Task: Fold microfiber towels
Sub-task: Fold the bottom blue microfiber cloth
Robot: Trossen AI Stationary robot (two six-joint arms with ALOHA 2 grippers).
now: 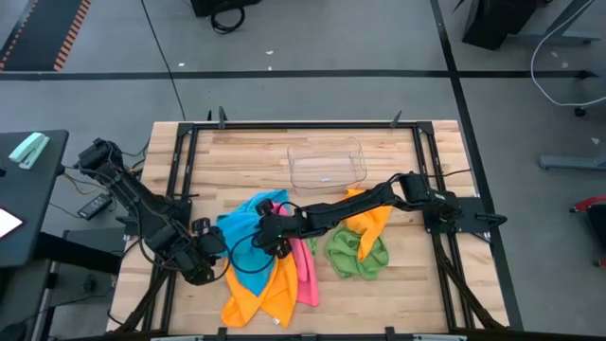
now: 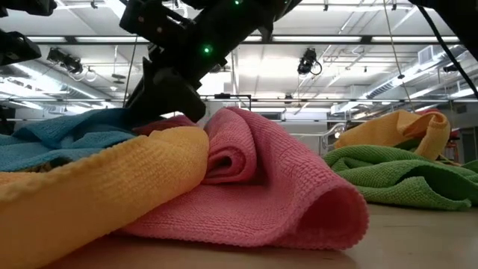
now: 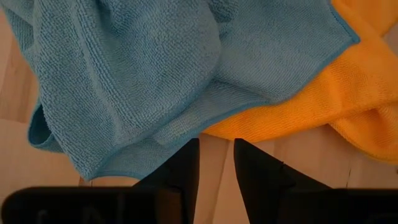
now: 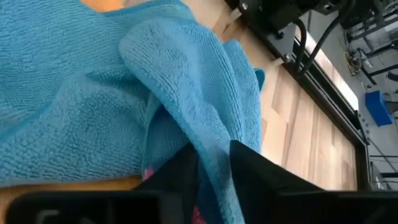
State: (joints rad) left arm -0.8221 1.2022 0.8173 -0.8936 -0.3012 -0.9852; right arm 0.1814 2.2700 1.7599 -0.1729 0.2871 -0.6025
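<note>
Pinching blue towel (image 4: 93, 112) (seemingly): right pincer (image 4: 214, 163).

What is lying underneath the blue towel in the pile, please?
An orange towel shows under the blue towel, with a pink towel beside. The right gripper covers part of the blue towel; anything beneath there is hidden.

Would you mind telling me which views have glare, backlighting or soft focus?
Low view: bright ceiling lights backlight the arm into a silhouette, and the near orange towel is soft while the pink towel is sharper. High view: evenly lit, with faint sheen on the clear tray. Wrist views: the dark fingers are featureless and the blue towel fills part of the frame.
</note>
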